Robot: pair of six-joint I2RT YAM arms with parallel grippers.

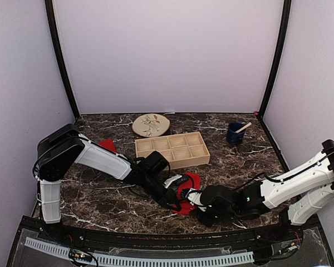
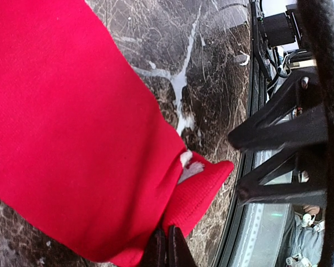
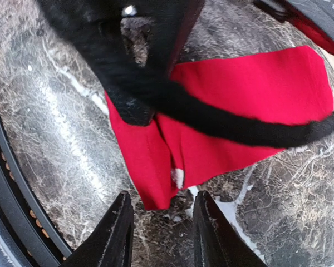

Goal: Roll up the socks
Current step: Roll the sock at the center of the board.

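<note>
One red sock (image 1: 190, 186) lies flat on the marble table near the front middle, its near end folded over. In the left wrist view the sock (image 2: 72, 128) fills the left half, and my left gripper (image 2: 167, 251) is shut on its folded edge. In the top view the left gripper (image 1: 173, 200) sits at the sock's left side. My right gripper (image 3: 162, 236) is open and empty, its fingertips (image 3: 121, 225) just short of the sock's (image 3: 239, 105) near corner, above the table. A second red sock (image 1: 107, 145) lies at the back left, partly hidden by the left arm.
A wooden compartment tray (image 1: 172, 149) stands behind the sock. A round patterned plate (image 1: 151, 124) lies at the back, and a dark blue cup (image 1: 235, 133) with a stick stands at the back right. The table's front rail (image 2: 250, 211) is close to both grippers.
</note>
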